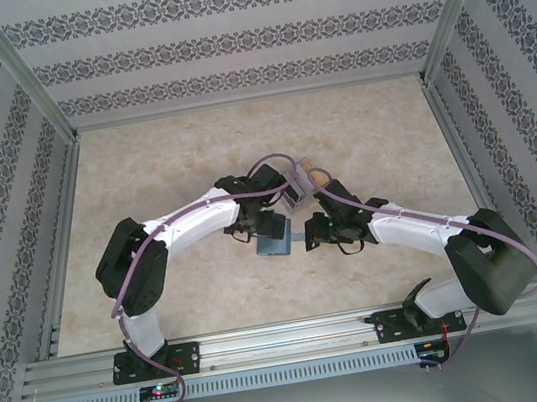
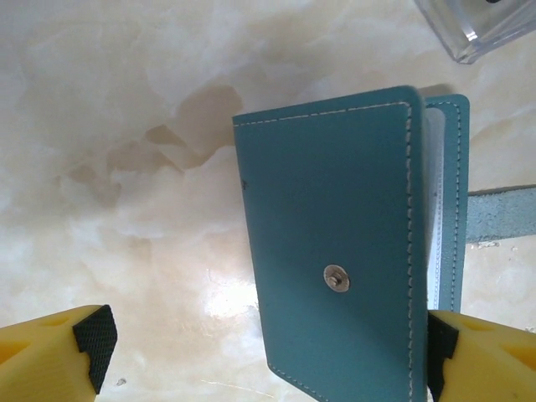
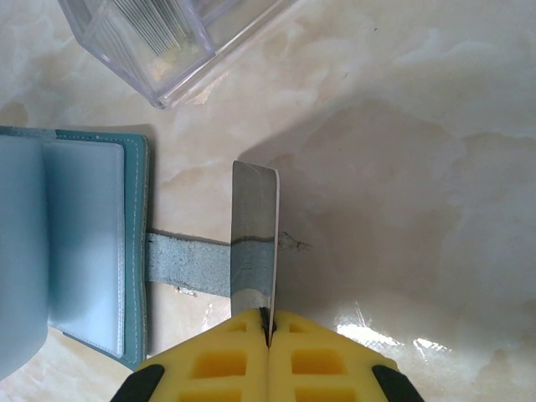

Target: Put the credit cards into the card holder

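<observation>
Teal leather marks the card holder. It lies near the middle of the table, well apart from every edge. Your left gripper straddles it, jaws wide apart and gripping nothing.

Your right gripper is clamped on one credit card, held on edge above the holder's strap. The card's long axis points straight out of the jaws, parallel to the holder's long edge. The pockets lie just beside it, toward the left arm, so the card likely needs turning toward them.

Count: one holder, one card, one clear box, contents unclear.
</observation>
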Robot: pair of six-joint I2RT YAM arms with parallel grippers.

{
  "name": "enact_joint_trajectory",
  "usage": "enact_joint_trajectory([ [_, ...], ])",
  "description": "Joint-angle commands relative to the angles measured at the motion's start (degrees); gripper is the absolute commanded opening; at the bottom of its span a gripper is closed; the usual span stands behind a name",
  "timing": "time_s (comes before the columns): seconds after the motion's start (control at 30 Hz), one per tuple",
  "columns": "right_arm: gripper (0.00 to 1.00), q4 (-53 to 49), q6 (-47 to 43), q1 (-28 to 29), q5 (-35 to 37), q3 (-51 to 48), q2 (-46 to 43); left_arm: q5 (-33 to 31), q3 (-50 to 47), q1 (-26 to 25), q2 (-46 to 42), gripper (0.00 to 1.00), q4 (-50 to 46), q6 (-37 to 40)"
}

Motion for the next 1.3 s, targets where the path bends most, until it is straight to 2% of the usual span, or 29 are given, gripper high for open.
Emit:
enact_joint_trajectory([
  [0.0,0.00,-4.87,-0.97,-0.71,3.15,-0.21,1.02,1.35,-1.06,1.12,-2.35,0.96,0.90,1.07],
  [0.17,0.00,-4.74,-0.96,-0.69,2.94,-0.21,1.22,1.33,-0.89,1.37,-2.17,0.97,0.48,1.21],
  [0.33,0.00,-4.79,-0.95,-0.70,2.89,-0.26,1.08,4.24,-1.51,1.39,-3.03,0.99,2.10,2.50],
  [0.53,0.00,-4.79,-0.98,-0.75,2.98,-0.30,0.98,2.83,-0.71,1.71,-1.85,1.00,0.81,2.53],
  [0.6,0.00,-4.87,-0.96,-0.78,3.12,-0.30,0.98,2.48,-0.71,1.74,-1.75,0.97,0.57,2.37],
  [0.67,0.00,-4.88,-0.97,-0.78,3.16,-0.30,0.80,2.12,-0.88,1.74,-2.15,0.91,0.56,1.97],
  [0.87,0.00,-4.99,-1.46,-1.05,3.26,-0.29,0.89,0.23,-2.06,2.15,-5.45,0.54,1.37,0.89],
  [1.07,0.00,-5.32,-1.94,-1.31,3.16,0.06,1.17,3.75,-5.02,4.85,-7.14,0.25,3.62,0.17],
  [1.17,0.00,-5.32,-1.95,-1.39,2.98,0.23,0.89,6.33,-6.78,6.27,-7.92,0.13,5.27,0.07],
  [1.27,0.00,-5.16,-2.20,-1.48,2.66,0.63,0.80,9.08,-8.59,7.65,-8.55,0.12,7.28,-0.53],
])
